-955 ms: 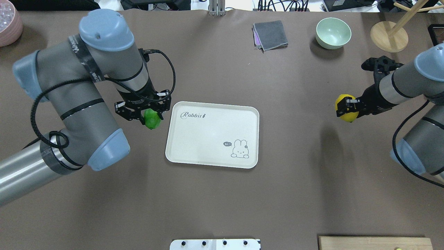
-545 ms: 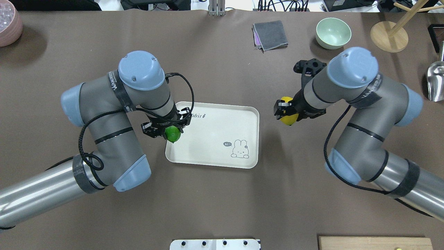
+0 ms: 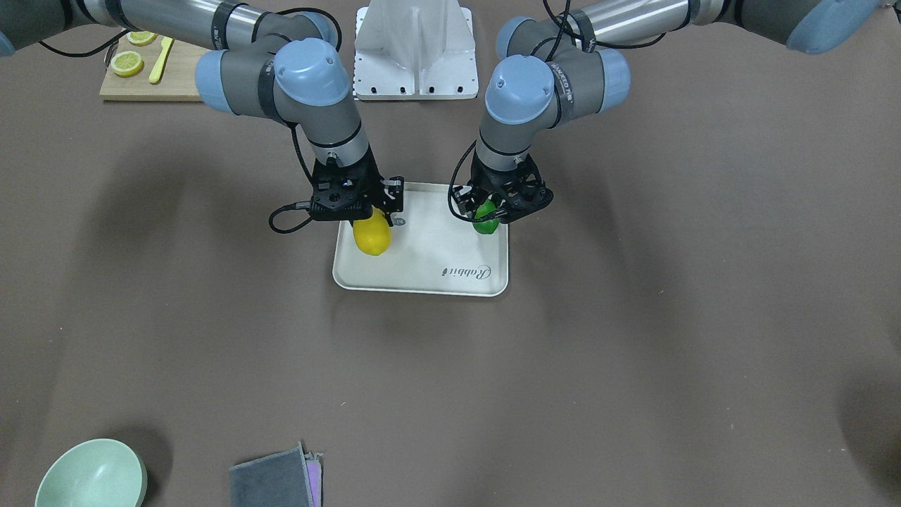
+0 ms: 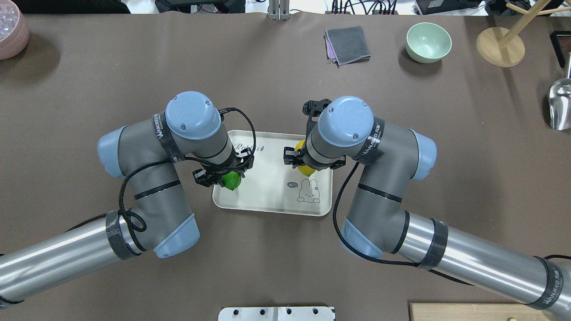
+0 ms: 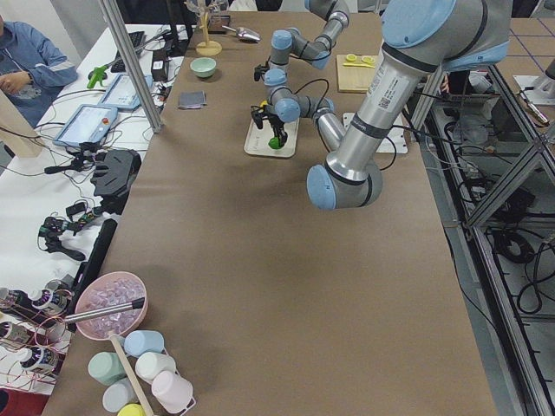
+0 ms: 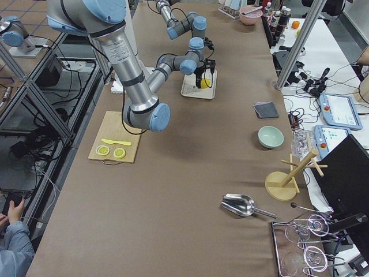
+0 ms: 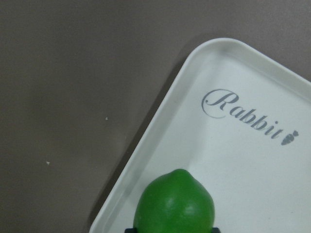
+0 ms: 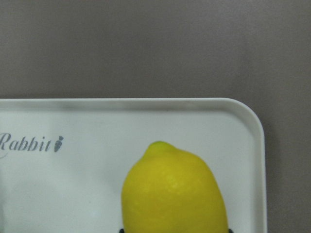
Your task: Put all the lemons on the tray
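Observation:
The cream tray with "Rabbit" script lies mid-table. My left gripper is shut on the green lemon over the tray's left edge area; the left wrist view shows the green lemon just inside the tray's rim. My right gripper is shut on the yellow lemon over the tray's right half, seen in the right wrist view. In the front view the yellow lemon and the green lemon hang low over the tray. I cannot tell if they touch it.
A pale green bowl, a grey cloth, a wooden stand and a metal scoop are at the far right. A pink bowl is far left. A cutting board with lemon slices is near the robot.
Both arms have swung inward. The green lemon moved from beside the tray to over its left part; the yellow lemon moved from far right to over the tray's right half.

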Robot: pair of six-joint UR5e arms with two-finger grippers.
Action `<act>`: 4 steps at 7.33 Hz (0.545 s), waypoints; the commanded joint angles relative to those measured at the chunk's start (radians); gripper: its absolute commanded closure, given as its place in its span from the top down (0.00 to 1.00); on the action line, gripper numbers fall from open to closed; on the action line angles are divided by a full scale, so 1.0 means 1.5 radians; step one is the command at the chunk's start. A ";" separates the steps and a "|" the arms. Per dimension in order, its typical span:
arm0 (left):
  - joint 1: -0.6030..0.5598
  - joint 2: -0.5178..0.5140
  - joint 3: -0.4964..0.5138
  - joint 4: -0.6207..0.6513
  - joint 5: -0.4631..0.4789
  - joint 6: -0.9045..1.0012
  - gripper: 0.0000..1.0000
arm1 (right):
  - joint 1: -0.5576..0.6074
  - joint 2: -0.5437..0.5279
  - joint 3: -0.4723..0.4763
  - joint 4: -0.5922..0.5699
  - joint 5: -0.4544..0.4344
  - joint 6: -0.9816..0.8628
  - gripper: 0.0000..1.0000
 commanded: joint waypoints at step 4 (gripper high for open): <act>-0.125 0.101 -0.081 0.005 -0.125 0.148 0.98 | -0.005 0.005 -0.009 -0.006 -0.013 0.002 1.00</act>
